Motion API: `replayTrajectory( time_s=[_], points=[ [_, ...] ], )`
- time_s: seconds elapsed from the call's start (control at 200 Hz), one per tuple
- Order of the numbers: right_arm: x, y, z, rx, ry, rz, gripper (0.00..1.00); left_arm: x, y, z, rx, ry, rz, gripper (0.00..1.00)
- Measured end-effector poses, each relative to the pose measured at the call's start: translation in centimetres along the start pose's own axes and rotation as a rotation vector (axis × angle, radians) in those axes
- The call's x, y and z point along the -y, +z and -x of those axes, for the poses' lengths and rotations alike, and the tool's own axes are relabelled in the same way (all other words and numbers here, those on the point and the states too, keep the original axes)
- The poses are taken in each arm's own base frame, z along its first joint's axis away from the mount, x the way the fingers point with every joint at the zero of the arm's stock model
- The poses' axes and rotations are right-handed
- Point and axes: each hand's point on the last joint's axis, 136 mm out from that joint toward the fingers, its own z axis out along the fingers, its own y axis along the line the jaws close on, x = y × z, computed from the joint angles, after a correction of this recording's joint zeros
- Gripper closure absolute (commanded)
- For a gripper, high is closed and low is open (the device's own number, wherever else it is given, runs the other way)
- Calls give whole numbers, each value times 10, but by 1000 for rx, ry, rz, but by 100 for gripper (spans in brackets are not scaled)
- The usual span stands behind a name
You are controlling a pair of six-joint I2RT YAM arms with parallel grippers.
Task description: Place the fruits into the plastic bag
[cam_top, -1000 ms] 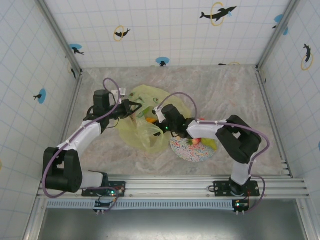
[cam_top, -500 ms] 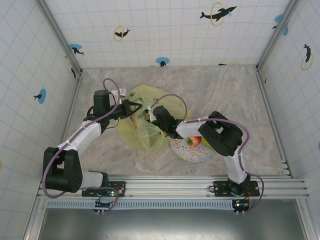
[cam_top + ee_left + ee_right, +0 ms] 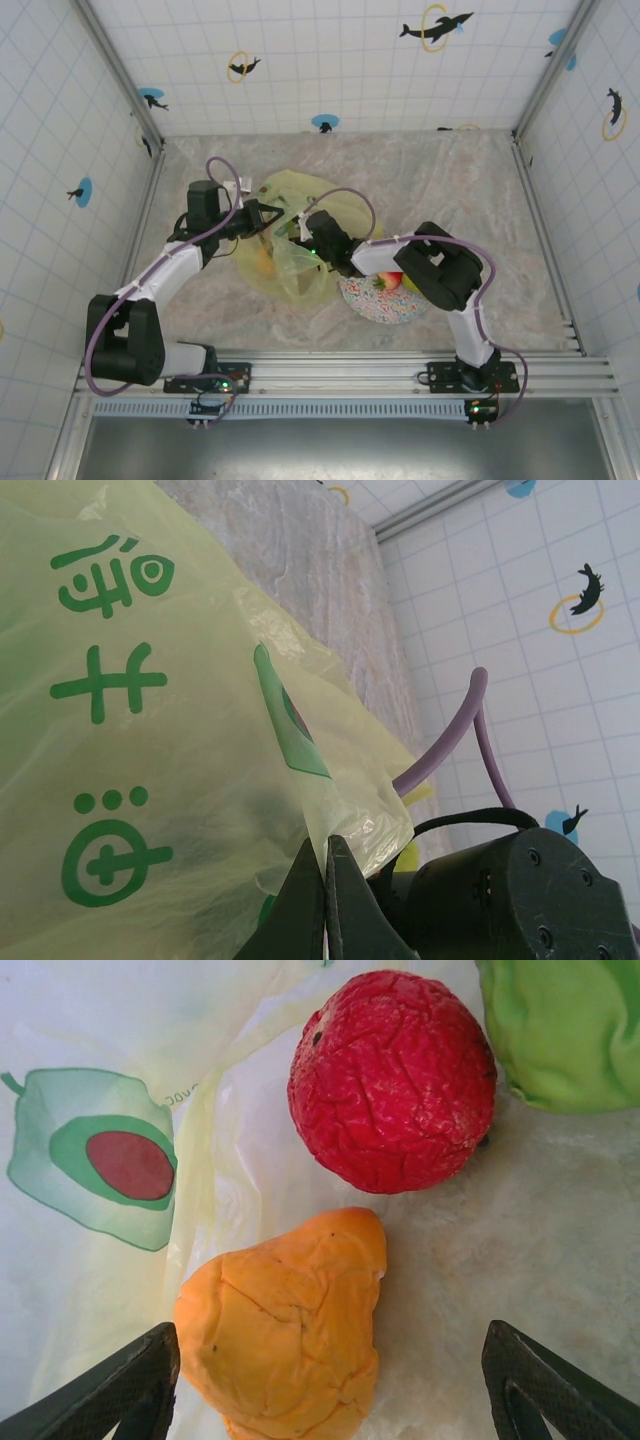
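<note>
Lumpy orange toy fruit (image 3: 285, 1325) lies just ahead of the right gripper (image 3: 328, 1365), between its two black fingers (image 3: 125, 1390) and nearer the left-hand one. Neither finger touches it. Jaws spread wide, nothing held

Further out from the gripper: round, wrinkled red toy fruit (image 3: 390, 1080), close to the orange piece but apart from it. Off toward the right-hand finger's side, at the far corner: smooth green toy fruit (image 3: 560, 1030), just beside the red one

Top view puts this gripper's head inside the mouth of the translucent yellow-green plastic bag (image 3: 290, 262). Green-and-red printed emblem on the film off the left-hand finger

Left gripper (image 3: 326, 880): fingers pressed together, pinching the bag's edge, film draping away above them. Purple cable (image 3: 460, 740) loops just beside it

Behind the right gripper, under its forearm: round multicoloured speckled plate (image 3: 375, 308) carrying a red apple (image 3: 386, 281) and a yellow-green piece (image 3: 410, 285). Grey marbled table (image 3: 450, 180) beneath all

Changes: against one second ago, the right arm's elbow has folded in toward the bag and its gripper sits deeper in the mouth. Against half a second ago, barely any shift, but a faint orange patch now shows through the film ahead of the gripper. Left gripper's place unchanged throughout
</note>
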Motion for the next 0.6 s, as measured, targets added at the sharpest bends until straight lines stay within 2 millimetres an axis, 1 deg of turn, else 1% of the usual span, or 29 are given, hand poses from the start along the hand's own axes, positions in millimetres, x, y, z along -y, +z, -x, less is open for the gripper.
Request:
replayTrajectory(
  time_s=[0.095, 0.16, 0.28, 0.335, 0.49, 0.6],
  points=[
    [7, -4, -2, -2, 10, -11, 21, 0, 0, 0, 0, 0, 0, 100],
    [13, -10, -6, -7, 16, -25, 21, 0, 0, 0, 0, 0, 0, 100],
    [20, -29, -7, -5, -1, -57, 22, 0, 0, 0, 0, 0, 0, 100],
    [17, -40, -2, 8, -22, -68, 22, 0, 0, 0, 0, 0, 0, 100],
    [6, -70, 22, 60, -125, -123, 22, 0, 0, 0, 0, 0, 1, 100],
    [6, -91, 33, 81, -201, -200, 22, 0, 0, 0, 0, 0, 1, 100]
  ],
)
